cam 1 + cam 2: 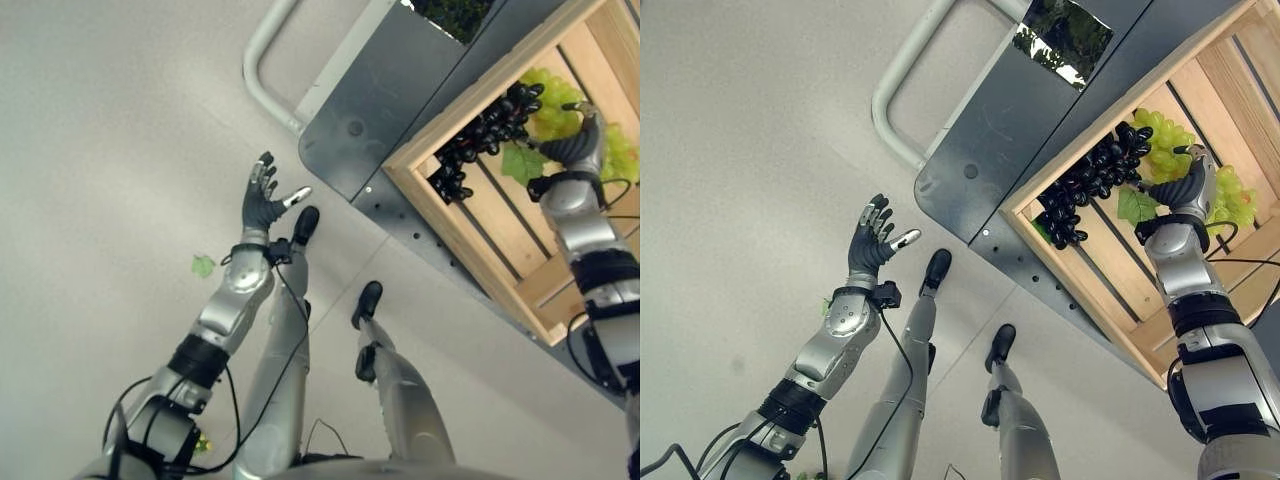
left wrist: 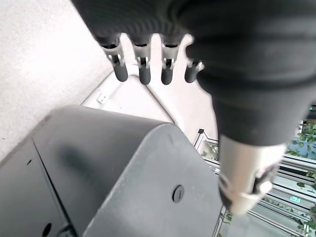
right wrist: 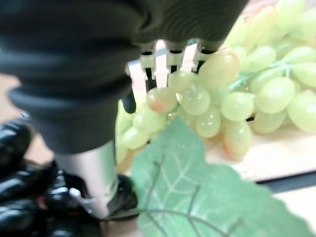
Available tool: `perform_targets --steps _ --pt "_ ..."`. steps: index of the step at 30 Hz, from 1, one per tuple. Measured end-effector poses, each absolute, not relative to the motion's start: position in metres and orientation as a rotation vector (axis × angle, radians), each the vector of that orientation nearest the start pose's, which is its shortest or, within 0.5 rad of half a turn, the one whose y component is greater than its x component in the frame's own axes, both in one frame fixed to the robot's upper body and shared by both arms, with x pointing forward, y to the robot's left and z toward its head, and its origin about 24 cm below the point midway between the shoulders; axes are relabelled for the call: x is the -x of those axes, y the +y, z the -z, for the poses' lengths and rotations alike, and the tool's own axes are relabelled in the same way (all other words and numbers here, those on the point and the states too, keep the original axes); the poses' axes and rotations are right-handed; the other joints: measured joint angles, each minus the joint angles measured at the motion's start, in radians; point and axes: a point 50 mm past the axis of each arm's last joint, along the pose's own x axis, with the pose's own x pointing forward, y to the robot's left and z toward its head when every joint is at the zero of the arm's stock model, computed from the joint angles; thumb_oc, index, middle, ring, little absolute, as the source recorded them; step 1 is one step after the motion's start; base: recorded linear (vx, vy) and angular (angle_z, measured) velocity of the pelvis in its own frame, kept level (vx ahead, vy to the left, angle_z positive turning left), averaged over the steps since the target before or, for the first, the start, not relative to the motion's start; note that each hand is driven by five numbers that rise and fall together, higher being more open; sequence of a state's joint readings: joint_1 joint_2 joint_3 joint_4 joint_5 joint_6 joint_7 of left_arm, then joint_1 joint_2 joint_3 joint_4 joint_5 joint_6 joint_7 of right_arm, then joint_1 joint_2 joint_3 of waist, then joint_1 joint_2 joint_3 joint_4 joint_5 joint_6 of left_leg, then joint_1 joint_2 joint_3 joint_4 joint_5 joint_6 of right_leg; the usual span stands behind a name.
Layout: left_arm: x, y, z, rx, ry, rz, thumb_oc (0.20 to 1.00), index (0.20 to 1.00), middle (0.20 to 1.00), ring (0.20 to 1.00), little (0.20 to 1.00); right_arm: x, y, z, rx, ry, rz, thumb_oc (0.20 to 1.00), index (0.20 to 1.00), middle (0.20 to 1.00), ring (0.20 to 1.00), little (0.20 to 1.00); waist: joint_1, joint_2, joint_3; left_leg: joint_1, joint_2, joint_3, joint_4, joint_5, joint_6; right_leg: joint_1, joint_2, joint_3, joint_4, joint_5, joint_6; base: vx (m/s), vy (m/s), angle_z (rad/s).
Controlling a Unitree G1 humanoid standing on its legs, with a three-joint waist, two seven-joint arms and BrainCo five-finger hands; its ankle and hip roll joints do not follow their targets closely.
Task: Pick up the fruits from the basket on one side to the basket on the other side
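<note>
Grey cart deck (image 1: 1040, 110), wooden crate (image 1: 1200, 70) on it, green leaf (image 1: 203, 266) on floor (image 1: 100, 150)

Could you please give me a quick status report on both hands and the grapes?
Left robot hand open, idle over floor. Right robot hand down on green grape bunch in slatted wooden crate; grip unclear. Black grape bunch and green leaf alongside.

this looks like a lab or showroom floor set up as a mock fruit stall: a smooth pale grey floor (image 1: 120, 150), a grey metal cart (image 1: 1030, 120) with a tubular handle (image 1: 905, 90), a slatted wooden crate (image 1: 1200, 250) on its top, and glazed shelving with potted greenery (image 2: 301, 148) beyond.
</note>
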State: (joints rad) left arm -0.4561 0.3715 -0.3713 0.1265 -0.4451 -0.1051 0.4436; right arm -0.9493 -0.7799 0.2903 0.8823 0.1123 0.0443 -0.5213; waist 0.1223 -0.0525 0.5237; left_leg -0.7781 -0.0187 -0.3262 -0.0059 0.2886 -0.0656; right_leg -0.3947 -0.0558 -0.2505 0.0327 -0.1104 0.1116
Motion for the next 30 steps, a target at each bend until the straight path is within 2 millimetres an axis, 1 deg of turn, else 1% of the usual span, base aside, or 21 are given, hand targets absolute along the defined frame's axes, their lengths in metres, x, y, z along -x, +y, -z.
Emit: perform_targets --steps 3,5,8,10,13,14,15,17,18,19,20,21,24,27,30 --pt "-0.32 0.133 -0.129 0.05 -0.267 -0.022 1.0 1.0 1.0 1.0 1.0 -0.37 -0.319 -0.221 0.655 -0.184 0.727 1.0 1.0 1.0 1.0 1.0 -0.002 -0.002 0.0 0.0 0.0 0.0 0.0 0.0 0.0 0.0 0.0 0.0 0.0 0.0 0.0 0.01 -0.01 0.0" --pt "-0.321 0.134 -0.13 0.053 -0.271 -0.027 1.0 1.0 1.0 1.0 1.0 -0.369 -0.315 -0.22 0.639 -0.206 0.71 1.0 1.0 1.0 1.0 1.0 -0.006 -0.009 0.003 -0.001 0.001 0.0 0.0 0.0 0.0 -0.001 0.001 0.0 0.0 0.0 0.0 0.0 0.0 0.0" --pt "-0.32 0.136 -0.13 0.054 -0.272 -0.042 1.0 1.0 1.0 1.0 1.0 -0.362 -0.308 -0.216 0.628 -0.254 0.686 1.0 1.0 1.0 1.0 1.0 -0.016 -0.018 0.004 -0.002 0.0 0.0 0.0 0.001 0.001 -0.001 0.002 0.0 -0.001 0.0 0.0 0.0 0.0 0.0" --pt "-0.321 0.137 -0.131 0.055 -0.275 -0.054 1.0 1.0 1.0 1.0 1.0 -0.358 -0.305 -0.215 0.617 -0.28 0.682 1.0 1.0 1.0 1.0 1.0 -0.025 -0.019 0.004 -0.004 0.0 0.0 0.0 0.001 0.001 -0.003 0.001 0.0 -0.001 0.0 0.0 0.02 -0.01 0.0" --pt "-0.321 0.14 -0.132 0.059 -0.28 -0.072 1.0 1.0 1.0 1.0 1.0 -0.35 -0.302 -0.216 0.576 -0.326 0.687 1.0 1.0 1.0 1.0 1.0 -0.026 -0.02 0.005 -0.005 0.0 0.0 0.0 0.001 0.001 -0.003 0.001 0.0 -0.001 0.0 0.0 0.0 0.0 0.0" --pt "-0.32 0.143 -0.133 0.044 -0.292 -0.087 1.0 1.0 1.0 1.0 1.0 -0.343 -0.301 -0.212 0.548 -0.35 0.685 1.0 1.0 1.0 1.0 1.0 -0.029 -0.023 0.005 -0.007 0.001 -0.001 -0.001 0.001 0.001 -0.006 0.002 0.0 -0.001 0.0 0.0 0.0 0.0 0.0" --pt "-0.319 0.144 -0.133 0.04 -0.297 -0.092 1.0 1.0 1.0 1.0 1.0 -0.34 -0.3 -0.214 0.53 -0.374 0.682 1.0 1.0 1.0 1.0 1.0 -0.03 -0.025 0.005 -0.01 0.0 -0.001 -0.001 0.001 0.001 -0.008 0.002 0.0 -0.001 0.0 0.0 0.0 0.0 0.0" --pt "-0.318 0.148 -0.133 0.042 -0.299 -0.106 1.0 1.0 1.0 1.0 1.0 -0.328 -0.297 -0.205 0.523 -0.394 0.673 1.0 1.0 1.0 1.0 1.0 -0.041 -0.037 0.007 -0.017 0.0 0.0 -0.001 0.001 0.001 -0.013 0.002 0.0 -0.001 0.0 0.0 0.0 0.0 0.0" --pt "-0.318 0.149 -0.133 0.041 -0.296 -0.113 1.0 1.0 1.0 1.0 1.0 -0.326 -0.295 -0.202 0.528 -0.397 0.664 1.0 1.0 1.0 1.0 1.0 -0.049 -0.042 0.008 -0.017 0.0 0.0 -0.001 0.001 0.001 -0.013 0.002 0.0 -0.002 0.0 0.0 0.04 -0.03 0.04" --pt "-0.318 0.153 -0.132 0.043 -0.293 -0.128 1.0 1.0 1.0 1.0 1.0 -0.317 -0.29 -0.197 0.508 -0.417 0.654 1.0 1.0 1.0 1.0 1.0 -0.057 -0.053 0.009 -0.019 -0.001 0.0 -0.001 0.001 0.001 -0.013 0.001 0.0 -0.003 -0.001 0.001 0.01 -0.006 0.03" --pt "-0.318 0.155 -0.131 0.044 -0.292 -0.136 1.0 1.0 1.0 1.0 1.0 -0.315 -0.289 -0.193 0.502 -0.416 0.651 1.0 1.0 1.0 1.0 1.0 -0.058 -0.06 0.009 -0.019 -0.001 0.0 -0.001 0.001 0.001 -0.013 0.001 0.0 -0.003 -0.001 0.001 0.01 -0.002 0.04" --pt "-0.317 0.156 -0.13 0.047 -0.288 -0.144 1.0 1.0 1.0 1.0 1.0 -0.309 -0.288 -0.185 0.511 -0.4 0.648 1.0 1.0 1.0 1.0 1.0 -0.073 -0.068 0.009 -0.019 -0.001 0.0 -0.001 0.0 0.001 -0.012 0.002 0.002 -0.004 -0.001 0.001 0.0 0.0 0.0" --pt "-0.316 0.158 -0.128 0.047 -0.281 -0.152 1.0 1.0 1.0 1.0 1.0 -0.3 -0.291 -0.179 0.512 -0.4 0.668 1.0 1.0 1.0 1.0 1.0 -0.083 -0.071 0.01 -0.019 -0.001 0.003 0.0 0.001 0.002 -0.012 0.001 0.007 -0.004 -0.001 0.001 0.01 0.004 -0.03" --pt "-0.316 0.158 -0.128 0.047 -0.28 -0.151 1.0 1.0 1.0 1.0 1.0 -0.298 -0.293 -0.175 0.53 -0.391 0.675 1.0 1.0 1.0 1.0 1.0 -0.083 -0.071 0.01 -0.018 0.0 0.008 0.001 0.002 0.002 -0.012 0.001 0.016 -0.004 -0.001 0.001 0.01 0.006 -0.04" --pt "-0.316 0.158 -0.128 0.047 -0.28 -0.152 1.0 1.0 1.0 1.0 1.0 -0.298 -0.294 -0.176 0.528 -0.393 0.681 1.0 1.0 1.0 1.0 1.0 -0.081 -0.071 0.01 -0.017 0.0 0.011 0.001 0.002 0.003 -0.012 0.001 0.022 -0.004 -0.001 0.001 0.0 0.0 0.0"
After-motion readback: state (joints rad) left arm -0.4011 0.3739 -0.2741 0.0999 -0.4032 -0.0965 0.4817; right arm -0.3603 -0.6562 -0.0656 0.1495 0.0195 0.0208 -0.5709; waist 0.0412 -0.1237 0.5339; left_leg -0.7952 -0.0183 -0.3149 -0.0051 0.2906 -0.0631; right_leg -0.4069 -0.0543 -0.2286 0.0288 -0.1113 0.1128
